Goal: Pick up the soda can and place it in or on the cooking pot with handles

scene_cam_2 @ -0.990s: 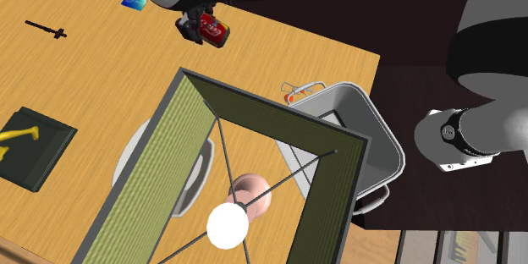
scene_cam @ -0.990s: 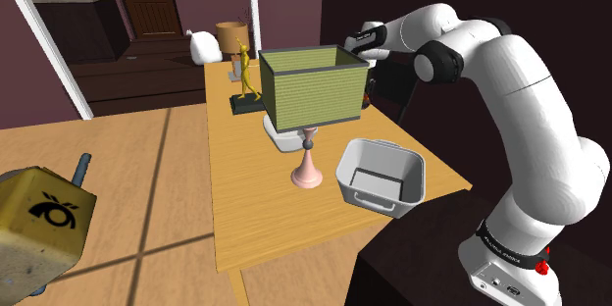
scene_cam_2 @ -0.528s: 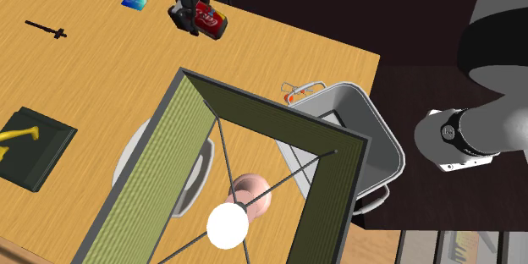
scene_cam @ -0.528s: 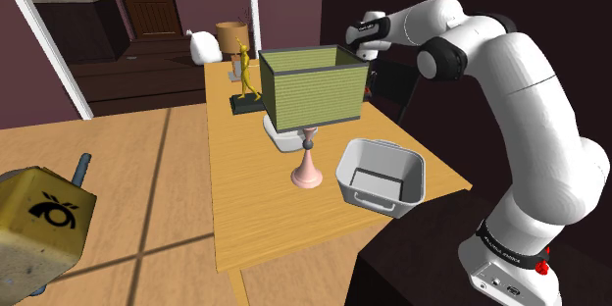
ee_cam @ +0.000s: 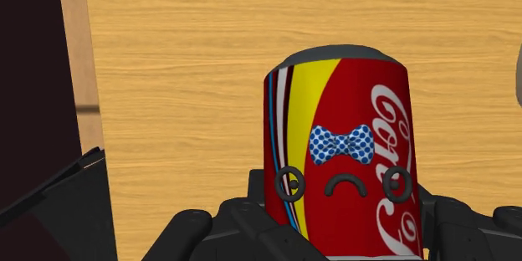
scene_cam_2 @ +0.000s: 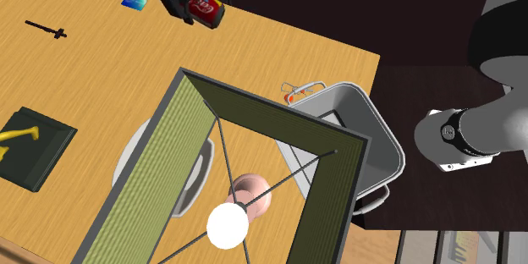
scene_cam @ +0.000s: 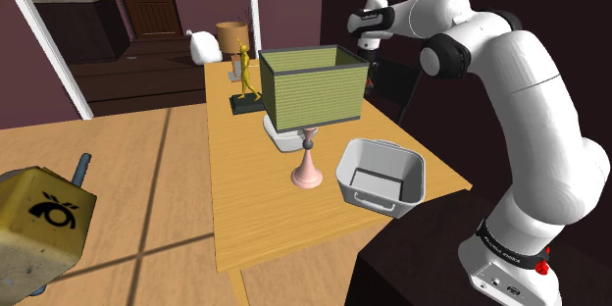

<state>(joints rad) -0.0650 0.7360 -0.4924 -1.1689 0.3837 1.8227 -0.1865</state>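
Observation:
A red soda can (ee_cam: 343, 134) with a blue bow-tie and white lettering is clasped between my black fingers, with the gripper (ee_cam: 339, 227) shut on its lower part. In the second exterior view the can (scene_cam_2: 206, 6) hangs tilted above the wooden table's far edge, held by the gripper (scene_cam_2: 191, 0). In the shoulder view the gripper (scene_cam: 363, 45) is high behind the lamp shade. The grey cooking pot (scene_cam: 365, 194) with handles stands on the table nearer the stand, apart from the can; its wall (scene_cam_2: 372, 118) shows in the second exterior view.
A lamp with a green square shade (scene_cam: 314, 88) and pink foot (scene_cam: 307, 172) stands between can and pot. A white dish (scene_cam: 284, 139) lies under it. A yellow figurine (scene_cam: 247, 80), a blue card (scene_cam_2: 133, 2) and a small red and white object (scene_cam_2: 296, 95) are on the table.
The gripper has risen with the can held in it, moving toward the top of the second exterior view. The pot and the lamp stay put.

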